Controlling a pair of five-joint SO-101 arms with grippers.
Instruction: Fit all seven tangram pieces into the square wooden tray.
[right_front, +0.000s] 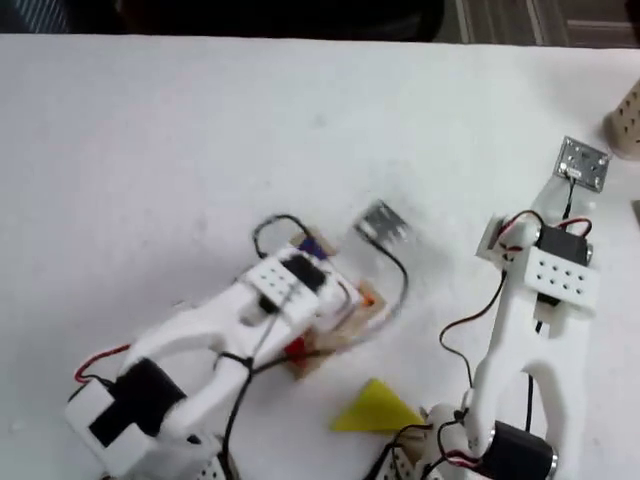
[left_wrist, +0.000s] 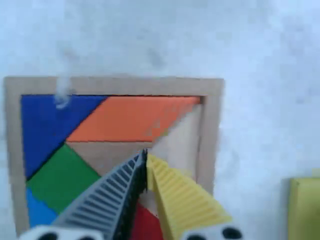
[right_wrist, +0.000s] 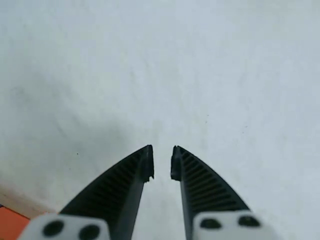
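Orange piece (left_wrist: 130, 117) just beyond pressed-together left gripper (left_wrist: 145, 157) over tray (left_wrist: 212, 125); yellow piece (right_front: 375, 408) apparently outside, beside it; right gripper (right_wrist: 162, 162) slightly spread above table (right_wrist: 150, 60).

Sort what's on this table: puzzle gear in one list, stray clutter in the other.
For the job: square wooden tray; blue piece, orange piece, green piece and red piece inside it; yellow triangle loose on the table; left claw, shut, above the tray.
Lying about: pale dotted object far from the tray.
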